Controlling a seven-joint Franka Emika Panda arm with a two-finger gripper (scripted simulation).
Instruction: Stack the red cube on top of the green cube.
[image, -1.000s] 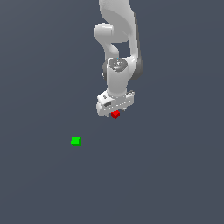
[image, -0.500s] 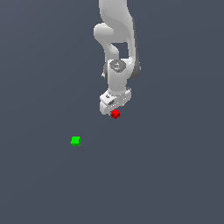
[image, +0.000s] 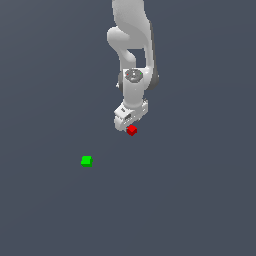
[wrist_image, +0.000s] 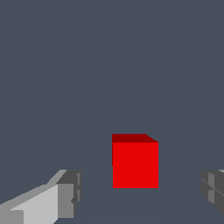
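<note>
The red cube (image: 131, 130) lies on the grey floor, right under the white gripper (image: 127, 123). In the wrist view the red cube (wrist_image: 135, 162) sits between the two grey fingertips (wrist_image: 70, 194), with a gap on each side. The gripper (wrist_image: 140, 190) is open and touches nothing. The green cube (image: 86, 161) lies alone on the floor, toward the exterior view's left of the red cube and nearer the camera. It does not show in the wrist view.
The white arm (image: 132, 45) reaches down from the top of the exterior view. The plain dark grey floor (image: 190, 200) surrounds both cubes.
The gripper has turned about its vertical axis above the red cube and sits slightly lower. Neither cube has moved.
</note>
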